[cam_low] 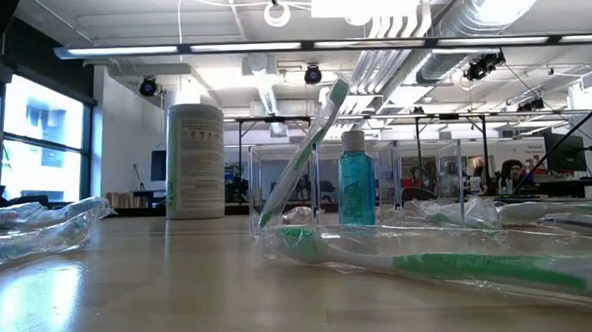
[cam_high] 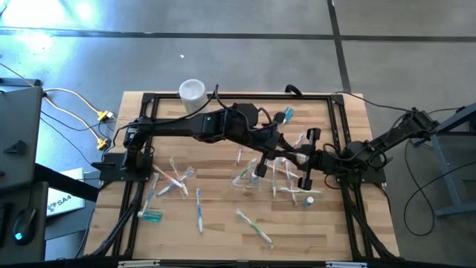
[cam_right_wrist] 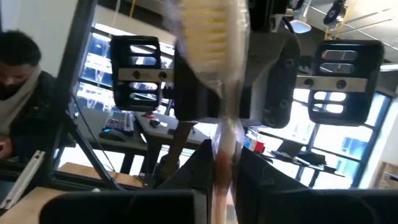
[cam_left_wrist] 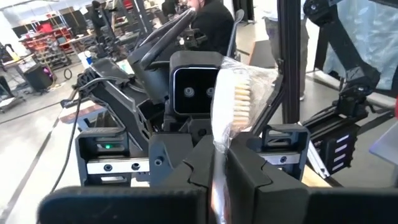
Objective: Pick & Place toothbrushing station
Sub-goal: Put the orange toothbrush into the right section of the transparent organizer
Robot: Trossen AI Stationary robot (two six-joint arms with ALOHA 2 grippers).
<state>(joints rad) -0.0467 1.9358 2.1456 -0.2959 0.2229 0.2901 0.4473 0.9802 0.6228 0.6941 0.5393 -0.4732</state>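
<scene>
Toothbrush [cam_left_wrist: 231, 106] sits clamped between left fingers [cam_left_wrist: 249, 171] and right fingers [cam_right_wrist: 249, 171].

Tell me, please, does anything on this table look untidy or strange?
Yes. Many wrapped toothbrushes lie scattered at all angles across the table, not in the clear cup, which holds only one. Oddly, the left gripper and right gripper both pinch one wrapped toothbrush in mid-air.

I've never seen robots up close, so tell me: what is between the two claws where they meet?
A wrapped toothbrush, gripped by both the left gripper and the right gripper; both wrist views show it.
</scene>
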